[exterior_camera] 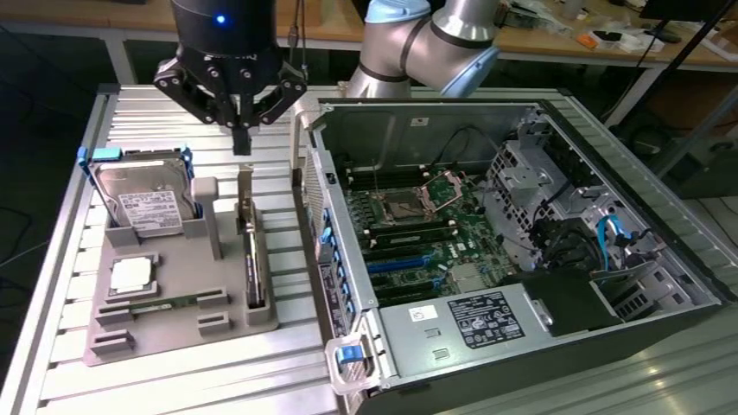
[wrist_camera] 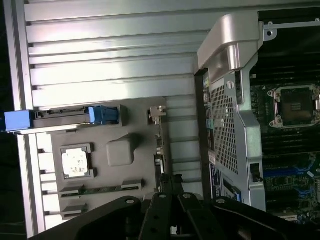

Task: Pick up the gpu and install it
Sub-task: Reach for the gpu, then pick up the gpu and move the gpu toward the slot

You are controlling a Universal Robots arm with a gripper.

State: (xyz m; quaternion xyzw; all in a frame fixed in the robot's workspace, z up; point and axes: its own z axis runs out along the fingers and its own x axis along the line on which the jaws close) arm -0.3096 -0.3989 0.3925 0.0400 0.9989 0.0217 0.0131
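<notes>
Gripper (exterior_camera: 240,143) hangs over the grey holder tray (exterior_camera: 173,333) with fingers pressed together, nothing between them, tips pointing straight down

gpu (exterior_camera: 252,268) not picked yet: it stands on its long edge in a slot of the tray, silver bracket end up toward 12 o'clock in the exterior view. Standing it upright like that leaves the top edge free for a pinch from above, I'd say. From the gripper the card sits at about 6 o'clock, apart from the fingertips

In the wrist view the gpu (wrist_camera: 160,160) shows edge-on as a thin strip just off the fingertips

Hard drive (exterior_camera: 148,206) leans in its own cradle at 9 o'clock of the card, not the target

Open computer case (exterior_camera: 680,259) lies at 3 o'clock of the tray, side panel off so the motherboard (exterior_camera: 416,220) faces up. Blue expansion slots (exterior_camera: 398,259) look unoccupied, so install not done
</notes>
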